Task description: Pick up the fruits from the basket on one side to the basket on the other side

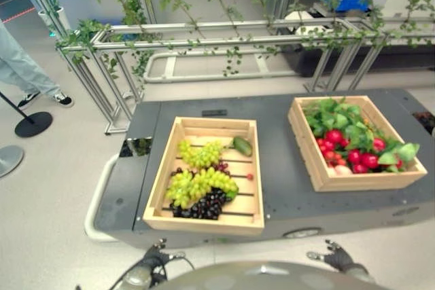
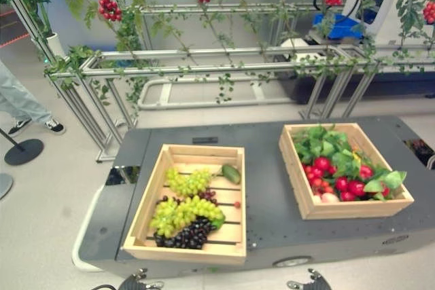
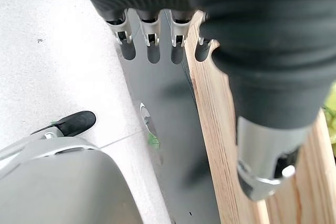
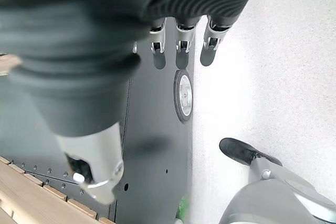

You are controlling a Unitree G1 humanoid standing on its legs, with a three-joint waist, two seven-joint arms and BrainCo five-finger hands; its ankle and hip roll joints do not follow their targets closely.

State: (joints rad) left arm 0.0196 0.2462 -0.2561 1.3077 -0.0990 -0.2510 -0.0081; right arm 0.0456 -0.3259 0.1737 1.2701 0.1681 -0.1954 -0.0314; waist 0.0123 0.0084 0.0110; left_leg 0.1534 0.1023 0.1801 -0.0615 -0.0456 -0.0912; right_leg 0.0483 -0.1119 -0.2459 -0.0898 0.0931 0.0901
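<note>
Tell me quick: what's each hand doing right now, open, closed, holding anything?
Left hand: open, fingers straight, holding nothing, by the wooden crate.
Right hand: open, fingers straight, holding nothing, above the dark platform.

hands: dark ribbed covers | fingers: silver, dark-tipped | thumb: silver, possibly screwed

A dark grey cart holds two wooden baskets. The left basket has green grapes, black grapes and one green fruit near its far right corner. The right basket is full of green leaves and red fruits — all mixed together. Both hands are low, near the cart's front edge: the left hand (fingers hard to make out) and the right hand. Behind stand metal racks with vines. A person's leg shows at far left.
</note>
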